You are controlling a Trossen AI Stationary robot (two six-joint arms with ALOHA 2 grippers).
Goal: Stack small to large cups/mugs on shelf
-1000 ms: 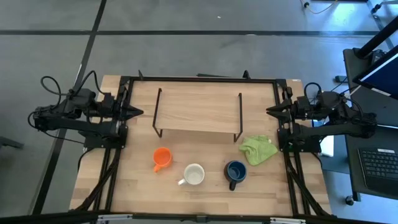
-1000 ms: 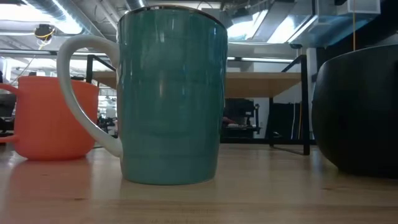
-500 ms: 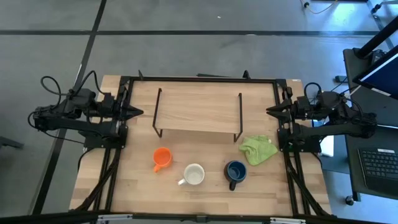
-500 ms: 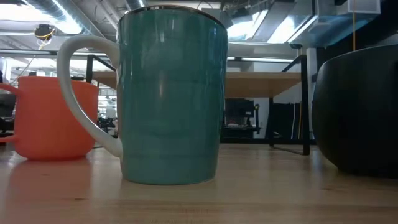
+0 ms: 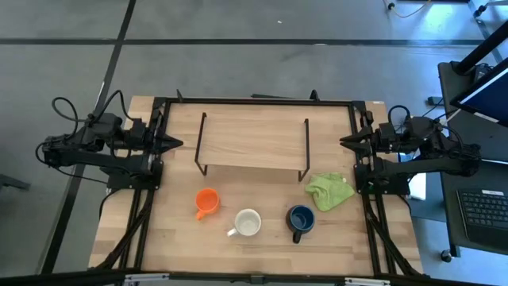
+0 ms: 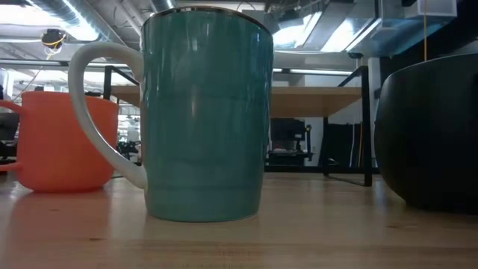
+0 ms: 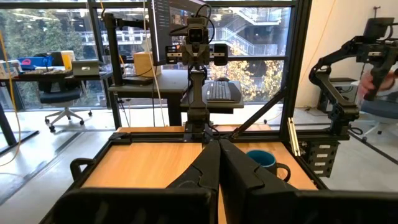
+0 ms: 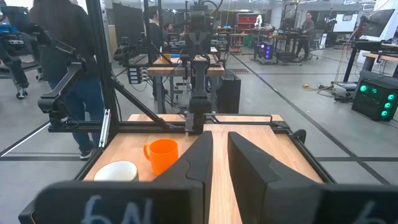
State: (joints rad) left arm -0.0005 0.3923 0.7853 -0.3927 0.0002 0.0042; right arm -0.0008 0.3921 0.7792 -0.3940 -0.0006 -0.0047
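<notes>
From above, the shelf (image 5: 252, 143) stood bare at the table's far side; the orange mug (image 5: 206, 200), teal mug (image 5: 248, 223) and blue mug (image 5: 301, 220) sat in a row on the table in front of it, a green cloth (image 5: 330, 191) beside the blue one. The left gripper (image 5: 173, 144) and right gripper (image 5: 346, 142) waited at opposite table edges.

At table height, the teal mug (image 6: 205, 116) filled the middle.

The left wrist view showed its fingers (image 7: 239, 175) pressed together; the right wrist view showed fingers (image 8: 247, 163) slightly parted.

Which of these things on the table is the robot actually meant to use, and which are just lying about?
For the job:
orange mug
teal mug
dark blue mug
shelf, nothing on it yet

Just lying about:
green cloth, crumpled beside the shelf's leg
keyboard, off the table
</notes>
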